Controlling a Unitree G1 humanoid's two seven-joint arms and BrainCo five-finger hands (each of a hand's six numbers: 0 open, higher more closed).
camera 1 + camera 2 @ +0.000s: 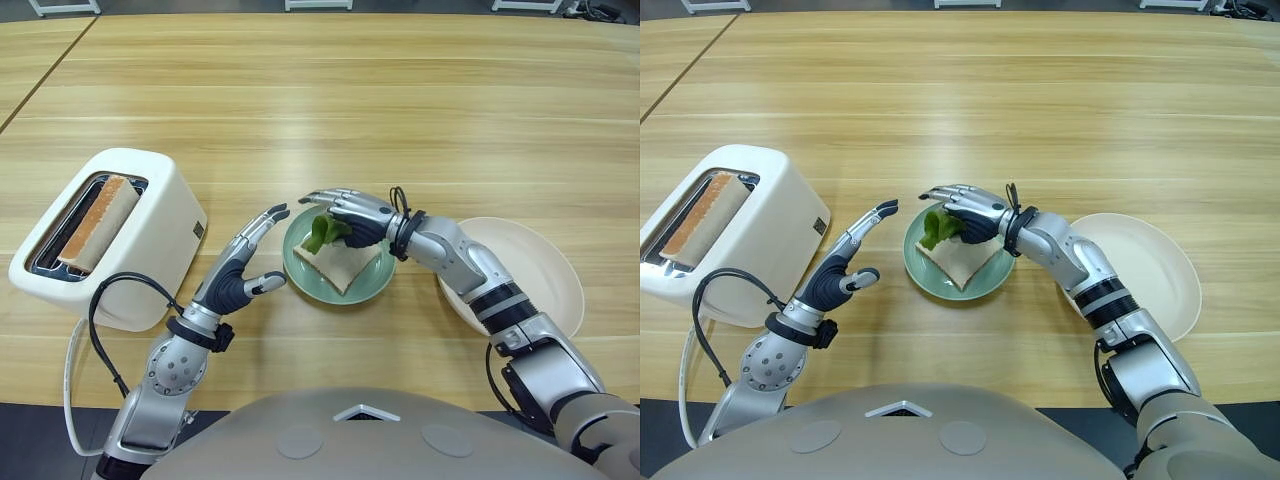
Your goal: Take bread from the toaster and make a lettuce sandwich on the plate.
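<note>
Now the right hand point(352, 214) grips the lettuce point(322, 235) just beneath its fingertips, over the bread slice point(345, 266) on the green plate point(372, 292). It should lower until the leaf lies centred on the bread, then let go. The left hand point(238, 278), spread and empty, hangs beside the plate; the toaster point(170, 215) to its outer side holds another slice point(100, 220).

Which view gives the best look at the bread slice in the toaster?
The left eye view: the bread slice stands in the toaster with the whole slot in frame. The right eye view shows the same slice, but the toaster's near corner is cut off by the picture's left edge.
</note>
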